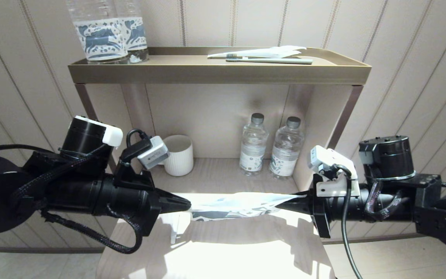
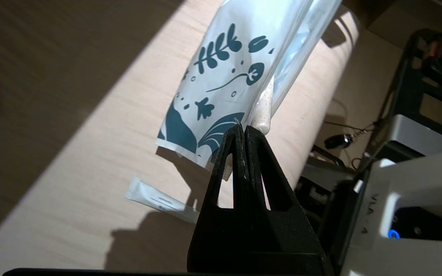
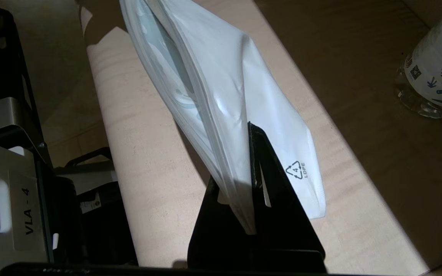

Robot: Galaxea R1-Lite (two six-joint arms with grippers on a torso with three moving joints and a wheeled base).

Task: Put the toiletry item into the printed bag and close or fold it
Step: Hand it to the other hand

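Holding, head view: left gripper (image 1: 187,205) and right gripper (image 1: 281,207) pinch opposite ends of printed bag (image 1: 238,205) above the near shelf (image 1: 223,252).
Left wrist view: jaws clamped on bag corner; toiletry item (image 2: 264,111) mostly hidden inside.
Right wrist view: jaws clamped on plain side; bag's far end cut off.

Head camera is looking forward and down from above both arms, taking in the tan two-level wooden shelf unit (image 1: 215,73) and the pale lower board (image 1: 223,248). Left wrist camera is sitting close behind the black left gripper (image 2: 244,132), facing along its fingers. Right wrist camera is doing likewise behind the black right gripper (image 3: 252,168). All three views are sharing the white blue-printed plastic pouch (image 1: 242,205) (image 2: 221,84) (image 3: 213,88) stretched over that board.
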